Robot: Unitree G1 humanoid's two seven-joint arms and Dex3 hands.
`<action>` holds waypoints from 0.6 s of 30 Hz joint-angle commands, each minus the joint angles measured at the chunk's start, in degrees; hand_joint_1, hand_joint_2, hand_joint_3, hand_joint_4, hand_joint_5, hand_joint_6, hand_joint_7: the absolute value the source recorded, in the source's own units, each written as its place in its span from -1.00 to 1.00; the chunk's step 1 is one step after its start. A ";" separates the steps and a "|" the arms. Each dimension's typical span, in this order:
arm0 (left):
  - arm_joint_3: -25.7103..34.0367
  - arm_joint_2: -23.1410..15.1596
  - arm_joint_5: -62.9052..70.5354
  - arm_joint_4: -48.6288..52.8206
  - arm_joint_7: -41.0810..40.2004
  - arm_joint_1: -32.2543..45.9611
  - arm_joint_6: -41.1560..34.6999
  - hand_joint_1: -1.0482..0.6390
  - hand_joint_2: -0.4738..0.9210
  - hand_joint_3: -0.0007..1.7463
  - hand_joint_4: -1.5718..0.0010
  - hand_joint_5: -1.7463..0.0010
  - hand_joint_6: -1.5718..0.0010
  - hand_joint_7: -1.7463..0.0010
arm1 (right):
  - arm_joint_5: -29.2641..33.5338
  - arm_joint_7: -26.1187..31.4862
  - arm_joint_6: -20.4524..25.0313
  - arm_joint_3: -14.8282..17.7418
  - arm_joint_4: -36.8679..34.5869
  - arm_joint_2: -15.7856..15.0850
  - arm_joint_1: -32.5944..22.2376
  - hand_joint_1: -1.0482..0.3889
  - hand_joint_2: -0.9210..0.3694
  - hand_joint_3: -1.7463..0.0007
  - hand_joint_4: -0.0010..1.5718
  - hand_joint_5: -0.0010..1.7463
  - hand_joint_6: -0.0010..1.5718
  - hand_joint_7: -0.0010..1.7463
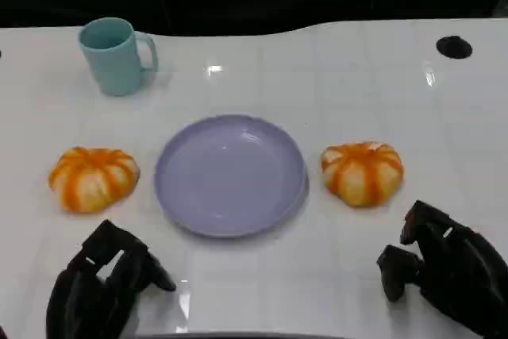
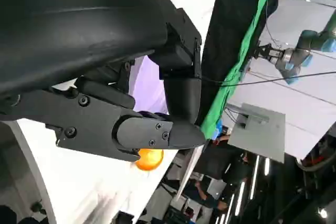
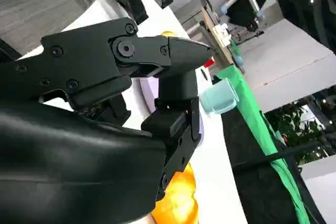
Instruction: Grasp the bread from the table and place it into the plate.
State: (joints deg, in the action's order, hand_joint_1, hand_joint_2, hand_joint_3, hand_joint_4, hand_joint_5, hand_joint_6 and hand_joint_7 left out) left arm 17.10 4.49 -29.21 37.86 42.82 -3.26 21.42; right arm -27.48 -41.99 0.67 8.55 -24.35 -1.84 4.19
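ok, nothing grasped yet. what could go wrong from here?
Two near-identical orange breads: left bread and right bread flank the plate, so both hands may go at once and collide over it. Neither left hand nor right hand holds anything; the rounded bread might slip from the fingers.

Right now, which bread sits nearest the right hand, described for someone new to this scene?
Start at the purple plate mid-table. The bread lies just beside it on the robot's right, ahead of the right hand. Unlike its twin, no teal mug stands behind it.

Two orange-striped pumpkin-shaped breads (image 1: 94, 179) (image 1: 363, 172) flank the empty lavender plate (image 1: 230, 174) on the table.
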 commanded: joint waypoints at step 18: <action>0.41 -1.24 0.03 0.86 0.45 -0.45 0.44 -0.43 1.00 -0.70 0.20 -1.00 0.37 -0.74 | 0.19 0.27 -0.03 0.35 -0.01 -0.25 0.00 -0.26 -1.00 0.57 0.10 1.00 -0.17 1.00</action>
State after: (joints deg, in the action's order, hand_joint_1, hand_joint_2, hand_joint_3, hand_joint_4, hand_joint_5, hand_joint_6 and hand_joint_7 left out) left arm 17.14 4.38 -29.18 38.47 42.81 -3.35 21.69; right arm -27.49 -41.97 0.93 8.54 -24.48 -1.78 4.19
